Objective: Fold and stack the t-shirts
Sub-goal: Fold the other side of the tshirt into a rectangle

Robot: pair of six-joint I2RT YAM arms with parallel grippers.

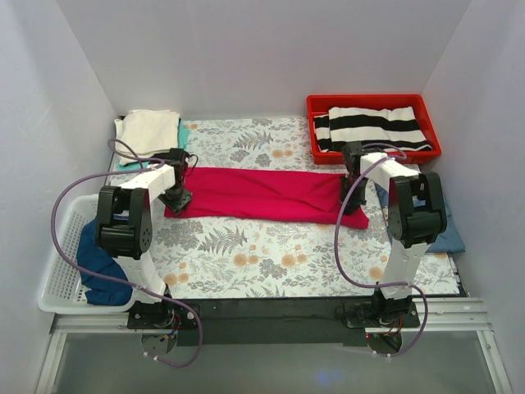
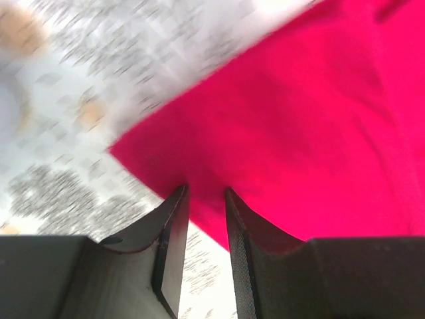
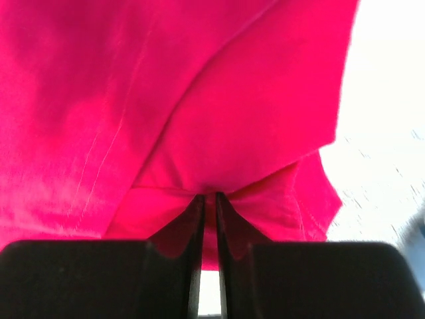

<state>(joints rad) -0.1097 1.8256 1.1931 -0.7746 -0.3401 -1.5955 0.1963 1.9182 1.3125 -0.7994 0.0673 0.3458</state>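
While seen from the top camera, the red t-shirt [image 1: 262, 193] lies folded in a long band across the middle of the worktop [image 1: 246, 263]. The left claw [image 1: 178, 199] is at its 9 o'clock end and the right claw [image 1: 351, 205] at 3 o'clock. On the left wrist view, that claw [image 2: 206, 191] stands released, its fingers parted, with the red hem just beyond the tips. On the right wrist view, that claw [image 3: 210, 195] is clenched on a bunched red fold.

Top cam: fixed, high behind the near edge, tilted down, whole worktop [image 1: 271, 254] in frame. Wrist cams: very close, looking past left gripper [image 2: 206, 191] and right gripper [image 3: 210, 195] at crimson tee [image 1: 262, 194] ends. They overlap with top only there.
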